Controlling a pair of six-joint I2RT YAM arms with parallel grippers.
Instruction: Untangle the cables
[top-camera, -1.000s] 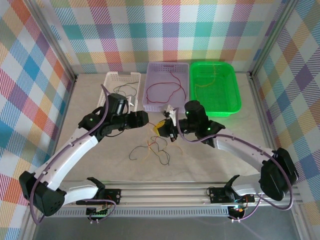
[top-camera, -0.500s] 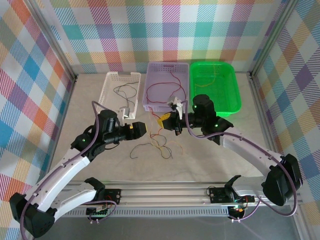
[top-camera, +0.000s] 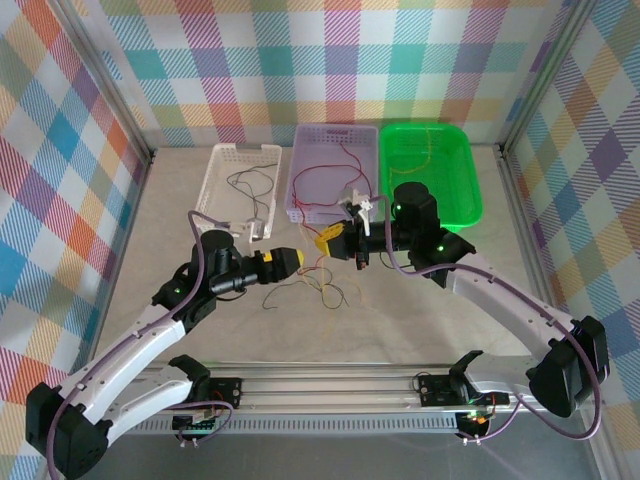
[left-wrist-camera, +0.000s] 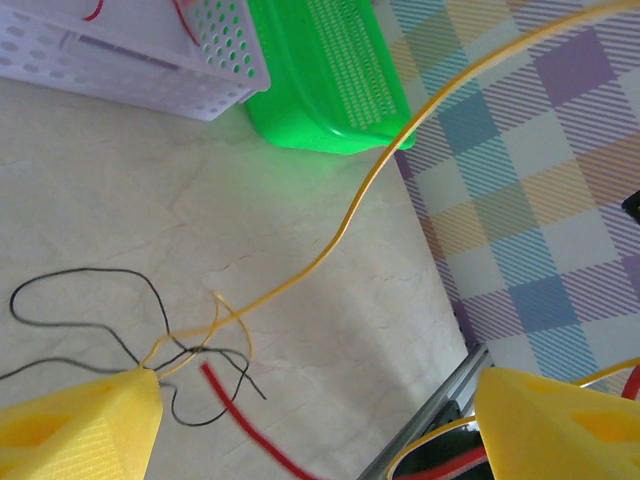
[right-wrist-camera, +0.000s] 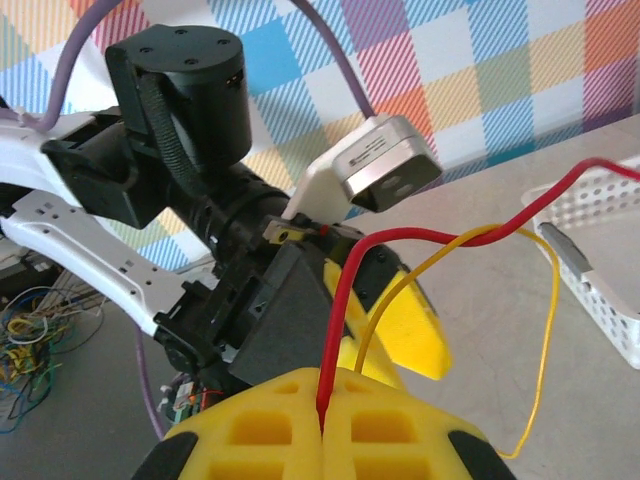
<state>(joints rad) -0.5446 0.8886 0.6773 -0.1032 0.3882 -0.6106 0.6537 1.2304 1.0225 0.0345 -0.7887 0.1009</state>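
Above the desk (top-camera: 180, 200), right tool (right-wrist-camera: 325, 400) clamps red and yellow cables (right-wrist-camera: 340, 300), left tool (left-wrist-camera: 320, 420) is apart; pulling may tighten the tangle (left-wrist-camera: 190, 350).

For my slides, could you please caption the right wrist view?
Right gripper shut on a red wire, a yellow wire alongside, left arm beyond.

Bright, even, diffuse light from overhead; shadows on the pale worktop (top-camera: 170, 220) are faint and soft-edged. The overhead view is sharp throughout. In the left wrist view the near yellow fingers (left-wrist-camera: 80, 430) blur, and the green basket (left-wrist-camera: 320, 80) casts a green tint beside it.
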